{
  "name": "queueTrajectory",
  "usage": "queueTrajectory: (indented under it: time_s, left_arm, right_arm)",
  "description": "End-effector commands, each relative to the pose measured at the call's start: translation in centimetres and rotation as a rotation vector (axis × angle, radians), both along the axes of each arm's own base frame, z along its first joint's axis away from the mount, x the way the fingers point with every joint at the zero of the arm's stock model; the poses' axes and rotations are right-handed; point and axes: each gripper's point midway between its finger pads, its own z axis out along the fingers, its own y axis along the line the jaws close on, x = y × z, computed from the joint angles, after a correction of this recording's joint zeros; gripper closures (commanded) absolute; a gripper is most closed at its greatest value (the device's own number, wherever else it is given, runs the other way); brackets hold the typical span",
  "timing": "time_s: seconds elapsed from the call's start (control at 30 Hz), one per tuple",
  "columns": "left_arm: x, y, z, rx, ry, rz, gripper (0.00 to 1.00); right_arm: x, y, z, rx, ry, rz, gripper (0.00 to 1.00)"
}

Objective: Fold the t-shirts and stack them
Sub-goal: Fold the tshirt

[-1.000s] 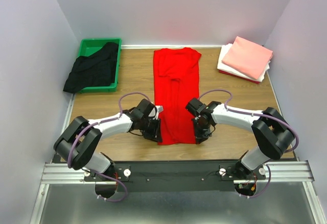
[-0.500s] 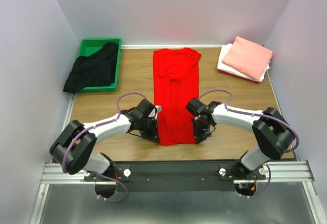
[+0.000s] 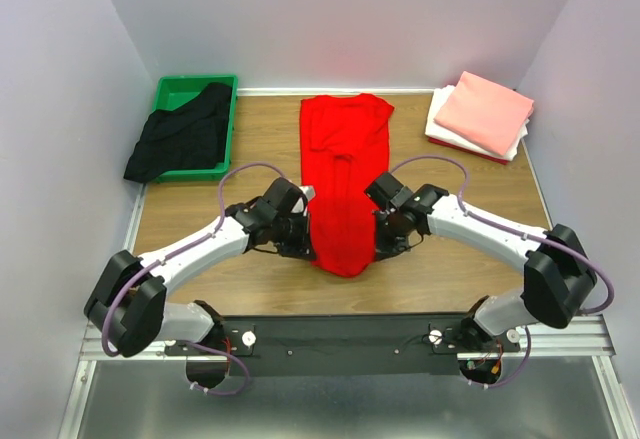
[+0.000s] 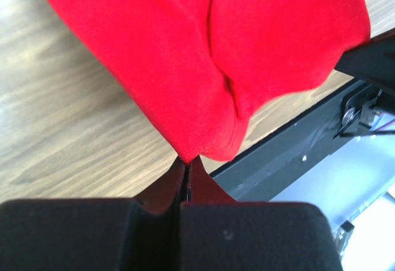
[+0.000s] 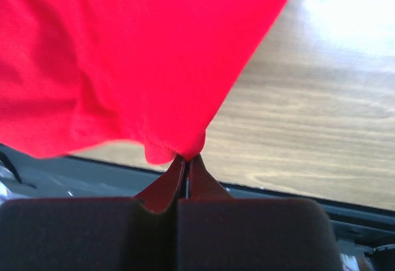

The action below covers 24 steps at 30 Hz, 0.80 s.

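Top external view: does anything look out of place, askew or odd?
The crumpled black cloth t-shirt spills over the near-left rim of the green plastic tray. The folded salmon-pink t-shirt sits skewed on the folded white one. Nothing else stands out.

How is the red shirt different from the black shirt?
The red shirt lies stretched out on the table; the black shirt is crumpled in the green tray, spilling over its edge. The left gripper and right gripper pinch the red shirt's near corners; nothing touches the black shirt. Both are soft cloth, neither stacked yet.
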Motion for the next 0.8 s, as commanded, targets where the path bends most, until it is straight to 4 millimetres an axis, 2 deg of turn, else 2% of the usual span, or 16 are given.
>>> queueTrajectory:
  time_s: [0.0,0.03,0.17,0.23,0.27,0.4,0.5,0.53,0.57,0.73,0.77]
  left_arm:
    - [2.1,0.6,0.9,0.033,-0.054,0.041,1.0]
    - [2.7,0.8,0.8,0.041,-0.062,0.041,1.0]
    - [5.1,0.8,1.3,0.046,-0.109,0.047,1.0]
    - [6.2,0.8,1.0,0.052,-0.12,0.057,1.0]
    - [6.8,0.8,1.0,0.052,-0.13,0.06,1.0]
    - [10.1,0.5,1.9,0.028,-0.188,0.102,1.0]
    - [12.8,0.2,1.7,0.022,-0.21,0.126,1.0]
    - [13.4,0.3,1.6,0.023,-0.212,0.131,1.0]
    - [13.9,0.1,1.6,0.023,-0.217,0.131,1.0]
    - [17.2,-0.5,1.5,0.003,-0.242,0.143,1.0]
    - [18.4,-0.5,2.1,-0.004,-0.263,0.151,1.0]
  right_arm:
    - [2.7,-0.9,1.7,-0.067,-0.116,-0.07,1.0]
    - [3.8,-0.8,2.2,-0.073,-0.151,-0.08,0.99]
    - [6.4,-1.3,2.7,-0.129,-0.215,-0.109,1.0]
    - [7.8,-1.8,2.4,-0.166,-0.239,-0.12,1.0]
    - [9.1,-1.8,3.1,-0.176,-0.276,-0.132,1.0]
    - [12.1,-2.4,3.5,-0.233,-0.344,-0.15,1.0]
    - [14.6,-3.0,3.1,-0.262,-0.375,-0.177,0.99]
    - [15.2,-3.1,3.4,-0.259,-0.393,-0.185,1.0]
    - [15.8,-3.2,3.0,-0.273,-0.393,-0.19,1.0]
    - [20.0,-3.1,3.6,-0.273,-0.464,-0.2,1.0]
    - [20.5,-3.2,2.9,-0.293,-0.459,-0.196,1.0]
